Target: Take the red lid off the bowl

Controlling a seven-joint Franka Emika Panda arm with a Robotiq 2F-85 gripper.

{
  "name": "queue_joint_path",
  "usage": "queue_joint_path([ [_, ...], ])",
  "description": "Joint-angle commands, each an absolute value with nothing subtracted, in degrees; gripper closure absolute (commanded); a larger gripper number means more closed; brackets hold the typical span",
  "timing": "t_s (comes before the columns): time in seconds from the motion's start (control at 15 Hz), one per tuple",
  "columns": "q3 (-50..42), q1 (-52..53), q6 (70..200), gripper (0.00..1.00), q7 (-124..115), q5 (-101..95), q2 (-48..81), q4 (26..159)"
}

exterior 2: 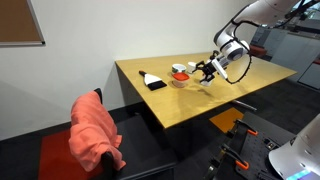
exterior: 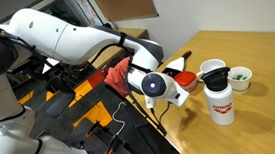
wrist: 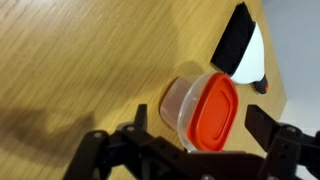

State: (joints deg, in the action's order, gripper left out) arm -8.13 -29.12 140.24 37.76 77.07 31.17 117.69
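The red lid sits on the translucent bowl on the wooden table. In the wrist view the lid and bowl lie between my two black fingers. My gripper is open and its fingers stand apart from the lid on both sides. In an exterior view my gripper hangs right next to the red lid and leaves most of the bowl in view. In an exterior view the lid and my gripper are small, at mid-table.
A white bottle with a black cap stands close to the bowl. A white cup and a small white bowl with green contents stand behind it. A black object lies on the table.
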Motion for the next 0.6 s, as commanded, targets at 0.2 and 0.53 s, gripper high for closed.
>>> queue_joint_path([
  [0.2,-10.14,-27.26,138.29,0.00,44.13,91.19,32.12,117.77],
  [0.53,-12.09,-25.63,135.59,0.00,53.42,104.22,34.12,118.11],
])
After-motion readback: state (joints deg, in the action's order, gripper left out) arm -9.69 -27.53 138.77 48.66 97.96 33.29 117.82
